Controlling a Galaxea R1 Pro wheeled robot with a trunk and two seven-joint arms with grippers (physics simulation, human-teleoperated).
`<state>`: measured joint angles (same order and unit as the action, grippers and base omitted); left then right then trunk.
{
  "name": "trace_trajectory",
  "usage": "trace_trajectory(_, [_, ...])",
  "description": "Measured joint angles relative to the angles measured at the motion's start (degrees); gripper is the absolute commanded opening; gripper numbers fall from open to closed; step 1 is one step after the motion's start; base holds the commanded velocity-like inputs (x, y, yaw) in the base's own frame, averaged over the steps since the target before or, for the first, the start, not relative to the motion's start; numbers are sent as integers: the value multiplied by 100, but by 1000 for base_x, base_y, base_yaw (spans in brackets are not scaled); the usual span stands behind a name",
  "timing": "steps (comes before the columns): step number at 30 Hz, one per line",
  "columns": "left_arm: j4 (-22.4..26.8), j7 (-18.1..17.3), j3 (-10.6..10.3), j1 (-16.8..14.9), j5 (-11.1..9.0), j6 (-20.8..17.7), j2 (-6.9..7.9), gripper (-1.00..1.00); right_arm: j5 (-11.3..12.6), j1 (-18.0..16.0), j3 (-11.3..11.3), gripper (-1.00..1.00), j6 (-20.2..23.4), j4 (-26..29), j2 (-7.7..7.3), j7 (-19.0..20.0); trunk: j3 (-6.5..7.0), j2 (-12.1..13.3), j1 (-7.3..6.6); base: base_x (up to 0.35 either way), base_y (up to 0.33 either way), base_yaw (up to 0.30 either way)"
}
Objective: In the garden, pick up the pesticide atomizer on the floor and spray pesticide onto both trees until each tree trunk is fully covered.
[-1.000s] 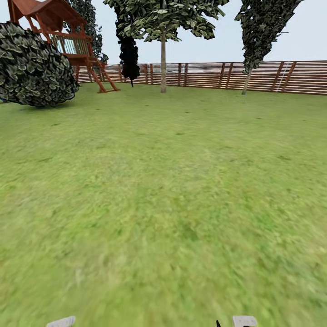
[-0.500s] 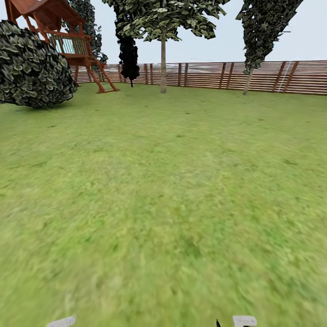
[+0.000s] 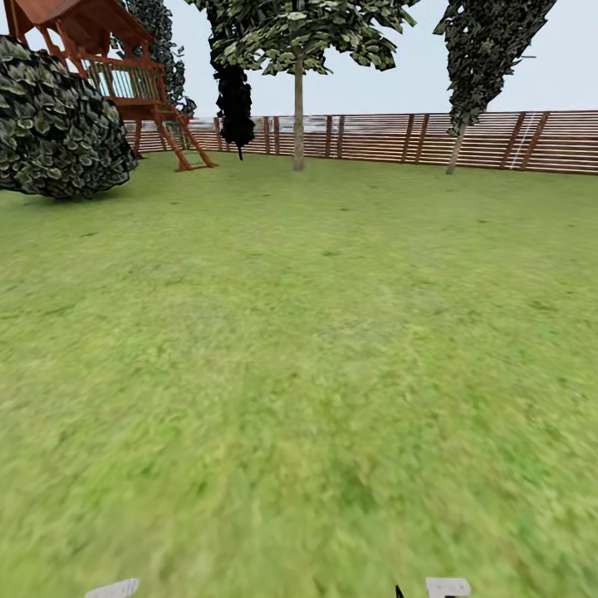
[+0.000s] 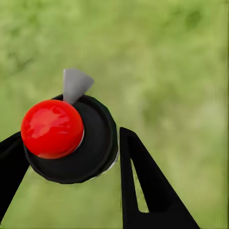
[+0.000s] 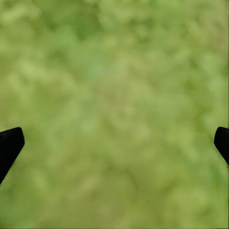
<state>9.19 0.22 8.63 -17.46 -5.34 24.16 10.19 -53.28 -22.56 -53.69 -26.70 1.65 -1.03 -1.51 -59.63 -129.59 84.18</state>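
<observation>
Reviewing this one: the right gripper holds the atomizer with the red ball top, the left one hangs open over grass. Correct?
Sides are swapped. The left wrist view shows the left gripper shut on the atomizer, its jaws on either side; the right wrist view shows the right gripper open over the grass.

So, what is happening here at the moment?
A wheeled robot stands on the lawn of a fenced garden. Its left tool is shut on the pesticide atomizer, which has a red top. The right tool is open over grass. A straight-trunked tree rises far ahead by the wooden fence.
</observation>
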Motion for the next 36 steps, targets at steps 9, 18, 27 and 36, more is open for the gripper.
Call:
trace_trajectory(9, [0, 0, 0, 0, 0, -2, 0, -100, 0, 0, 0, 100, 4, 0, 1, 0, 0, 0, 0, 341, 0, 0])
trace_trajectory(18, [0, 0, -6, 0, 0, 0, 0, -100, 0, 0, 0, 100, 4, 0, 1, 0, 0, 0, 0, 341, 0, 0])
trace_trajectory(27, [0, 0, 0, 0, 0, 0, 0, -100, 0, 0, 0, 100, 3, 0, 0, 0, 0, 0, 0, 341, 0, 0])
trace_trajectory(36, [7, 0, 0, 0, 0, 0, 0, -100, 0, 0, 0, 100, 4, 0, -1, 0, 0, 0, 0, 341, 0, 0])
